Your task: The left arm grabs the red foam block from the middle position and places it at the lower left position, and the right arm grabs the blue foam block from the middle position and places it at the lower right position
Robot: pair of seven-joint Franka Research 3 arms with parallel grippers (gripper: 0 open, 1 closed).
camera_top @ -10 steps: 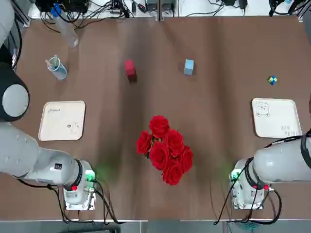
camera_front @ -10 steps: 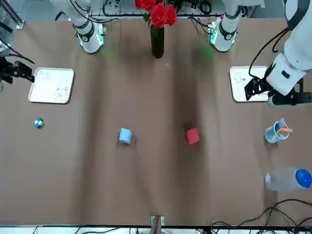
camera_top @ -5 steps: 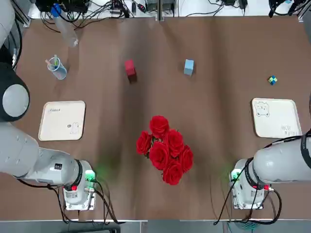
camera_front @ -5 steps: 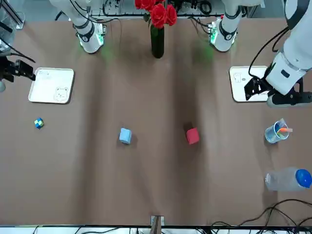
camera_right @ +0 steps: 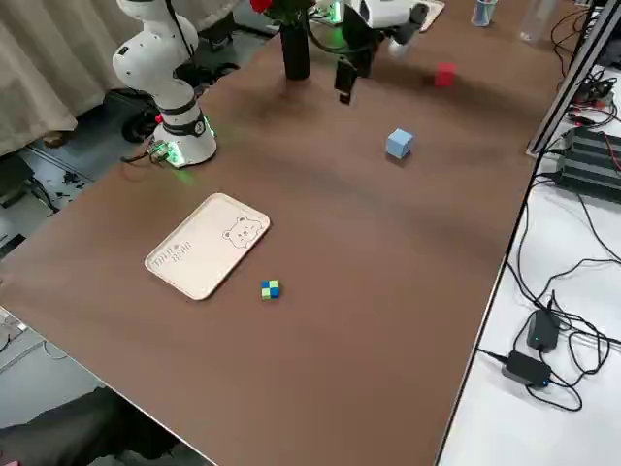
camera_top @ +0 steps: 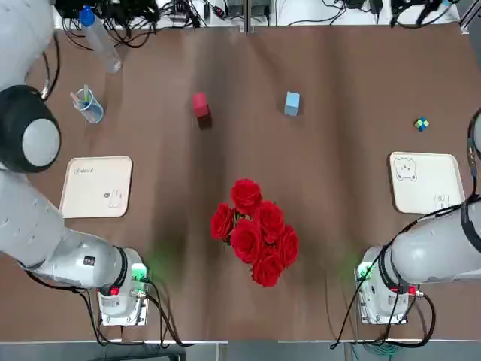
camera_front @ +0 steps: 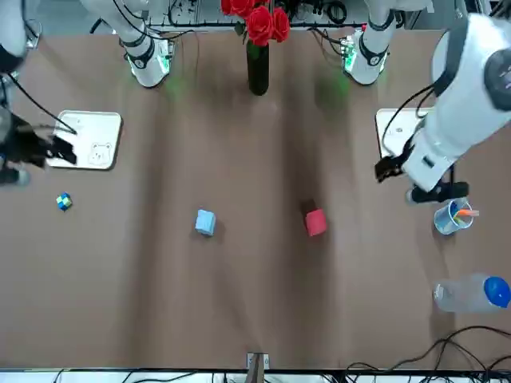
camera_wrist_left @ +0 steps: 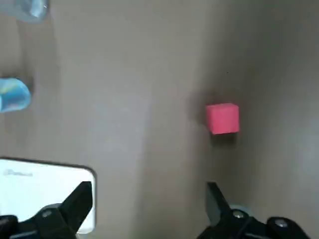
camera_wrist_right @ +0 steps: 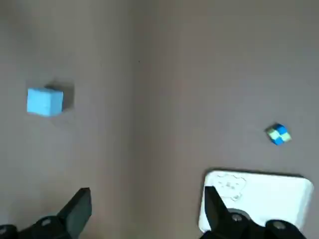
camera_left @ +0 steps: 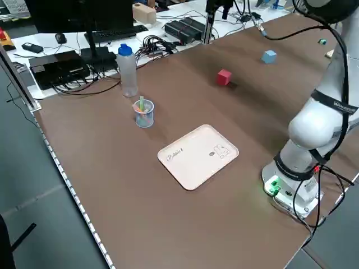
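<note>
Both my left hand (camera_wrist_left: 144,209) and right hand (camera_wrist_right: 144,211) hang wide open and empty, the red foam block (camera_top: 200,106) and blue foam block (camera_top: 292,103) beyond the roses (camera_top: 254,232), which a careless reach could topple.

The print on the lower right position (camera_top: 449,201) is too small to read.

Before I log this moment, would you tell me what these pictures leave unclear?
- Print on the bear-face tray: too small to read in the top view.
- Drawing on the other cream tray: too faint to identify in the top view.
- Contents of the clear cup: too small in the front view.
- Rose vase: hidden under the blooms from above.
</note>
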